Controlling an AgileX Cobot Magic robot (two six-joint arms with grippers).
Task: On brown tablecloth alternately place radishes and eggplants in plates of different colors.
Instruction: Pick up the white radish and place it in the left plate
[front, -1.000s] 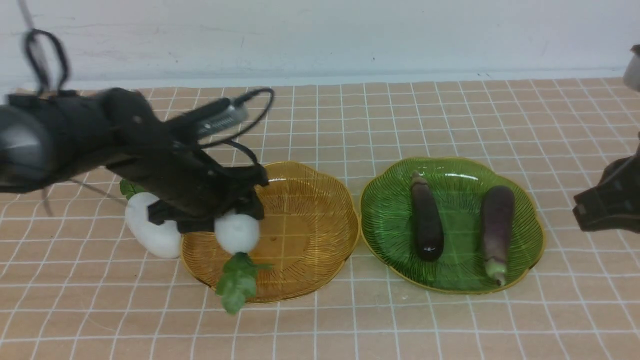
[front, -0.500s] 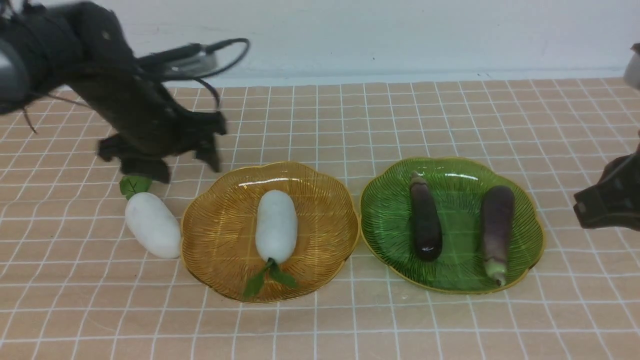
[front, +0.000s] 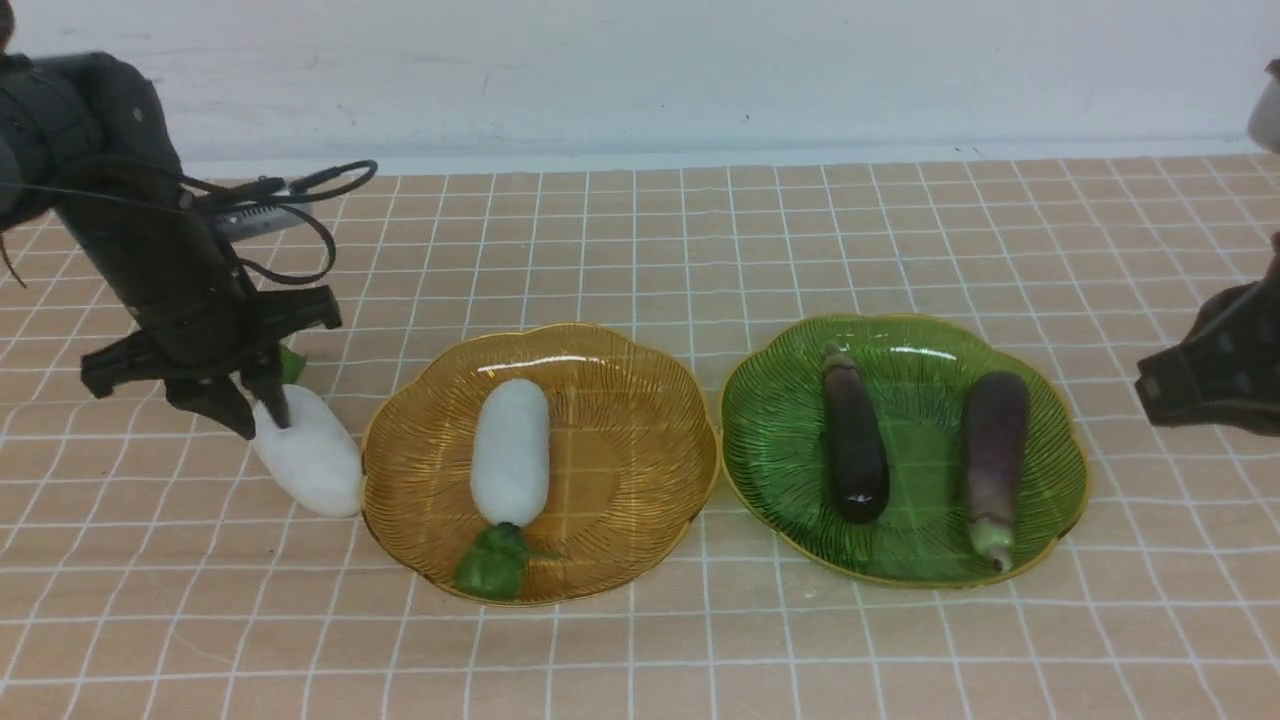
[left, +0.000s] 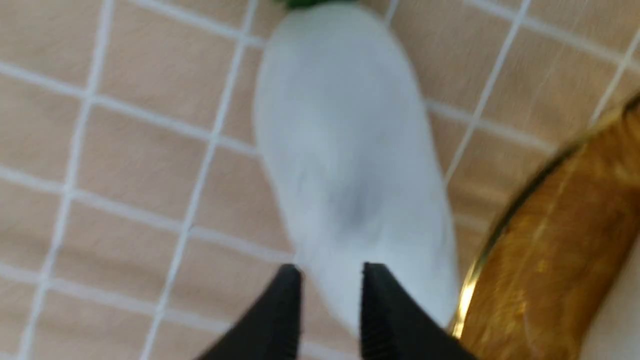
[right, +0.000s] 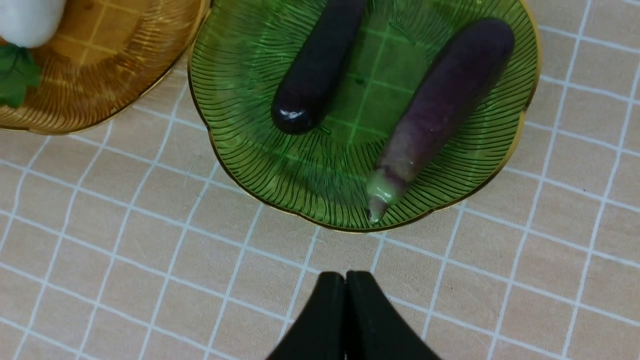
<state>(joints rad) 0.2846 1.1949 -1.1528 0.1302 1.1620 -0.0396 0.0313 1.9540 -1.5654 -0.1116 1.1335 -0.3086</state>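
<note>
On the brown tablecloth (front: 640, 650) one white radish (front: 510, 450) lies in the amber plate (front: 640, 400), its leaves toward the front. A second radish (front: 310, 465) lies on the cloth just left of that plate. My left gripper (front: 262, 418) hangs at this radish's far end; the wrist view shows its fingers (left: 375, 305) a narrow gap apart over the white body (left: 350, 150), gripping nothing. The green plate (front: 780, 420) holds a near-black eggplant (front: 853, 435) and a lighter purple eggplant (front: 993, 450). My right gripper (right: 345, 285) is shut and empty, over cloth near the green plate (right: 250, 125).
The two plates sit side by side, almost touching. My right arm (front: 1210, 370) hovers at the right edge of the front view. A white wall bounds the cloth at the back. Open cloth lies in front of both plates.
My left gripper let a radish go into the amber plate, rose, swung left over the other radish and narrowed its jaws. The plated radish rolled slightly left. The right arm barely moved.
</note>
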